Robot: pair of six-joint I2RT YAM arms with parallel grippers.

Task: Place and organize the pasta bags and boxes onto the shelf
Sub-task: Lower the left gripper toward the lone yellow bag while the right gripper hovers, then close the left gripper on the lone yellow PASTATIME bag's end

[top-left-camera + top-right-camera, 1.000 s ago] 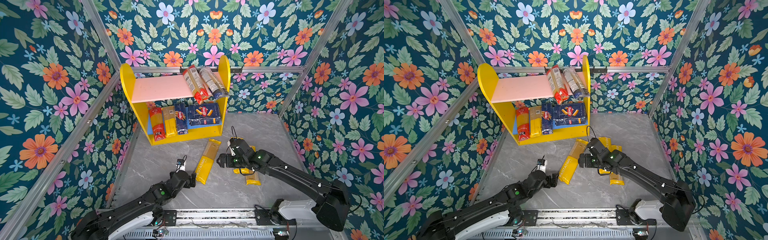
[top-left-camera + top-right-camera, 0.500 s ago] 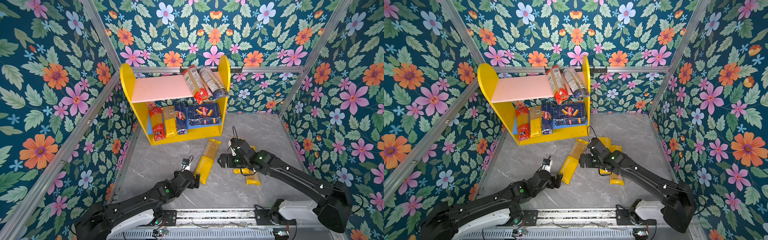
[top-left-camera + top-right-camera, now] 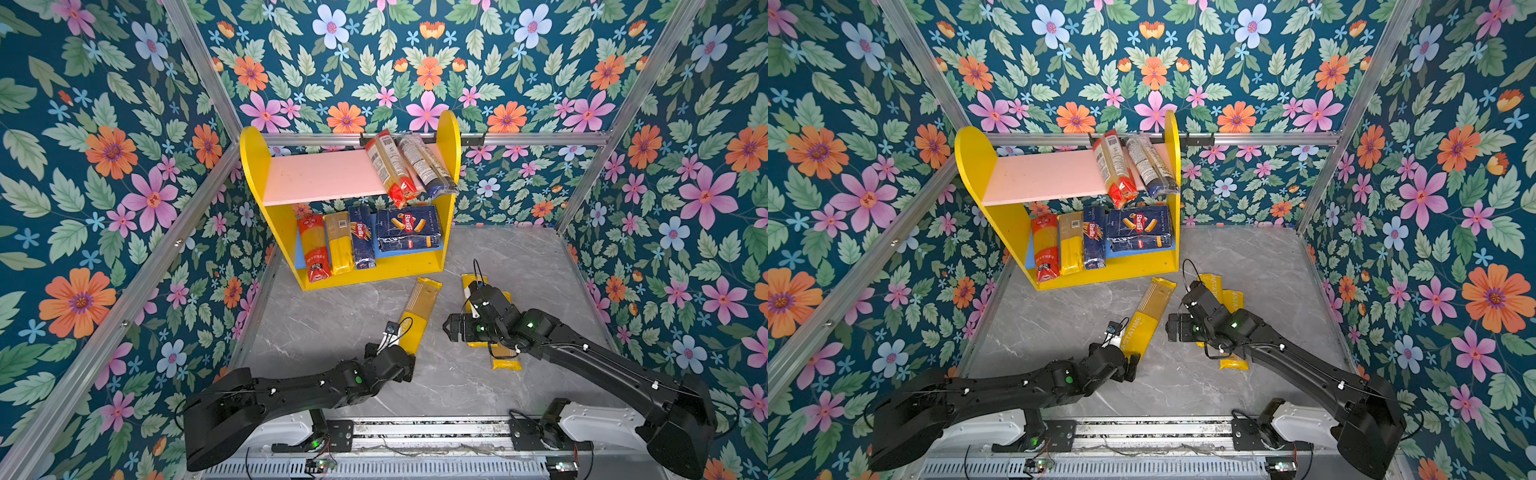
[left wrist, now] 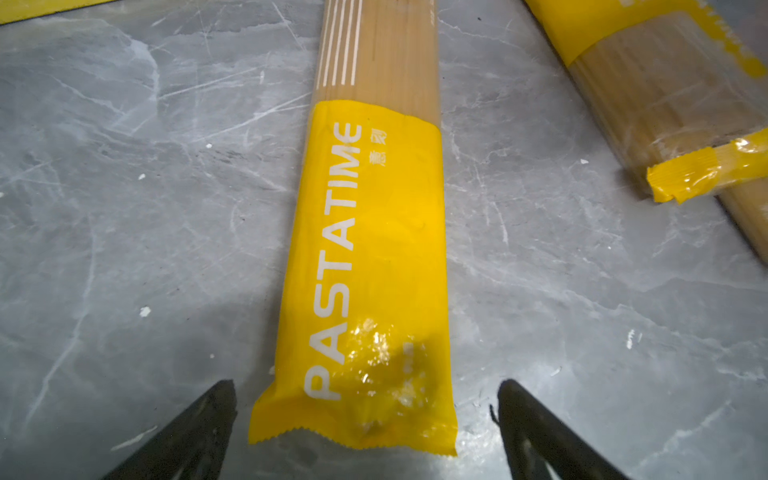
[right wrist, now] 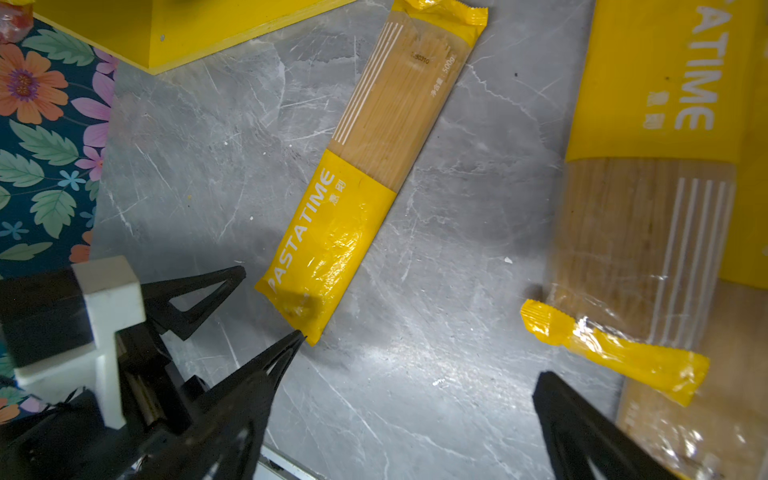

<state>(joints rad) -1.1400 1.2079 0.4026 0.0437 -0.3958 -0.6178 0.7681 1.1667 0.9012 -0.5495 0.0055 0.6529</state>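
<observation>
Since both grippers stand wide open and empty, nothing's committed yet. Left gripper (image 4: pixel 365 390) sits low over the table (image 4: pixel 124 208) with the bag (image 4: pixel 365 249) end-on between its fingers (image 4: pixel 199 424). The crimped tail is nearest, and the rest runs away past the tips toward the shelf. The right wrist view puts one left tip right at the bag's corner; can't tell if it touches.

Right gripper (image 3: pixel 449 329) hangs just beyond, fingers spread. A stack (image 3: pixel 505 363) of yellow bags lies off one finger's side, partly under the wrist.

Past both is the shelf (image 3: pixel 253 166). The lower board (image 3: pixel 299 255) holds red bag (image 3: pixel 316 249), yellow bag (image 3: pixel 338 245), narrow box (image 3: pixel 361 237) and wide box (image 3: pixel 409 228), side by side. The upper board (image 3: pixel 316 174) has red-clear bag (image 3: pixel 390 166) and blue-end bag (image 3: pixel 426 166) at one end, noses overhanging the front edge.

Risks, my read:
- Closing here catches only the tail, so the long bag droops, pivots or slips out.
- A tip landing on the film shoves the bag instead of straddling it.
- The grippers are close, so a swinging bag could clip the right one.
- Loading the upper board could knock the overhanging pair off.
</observation>
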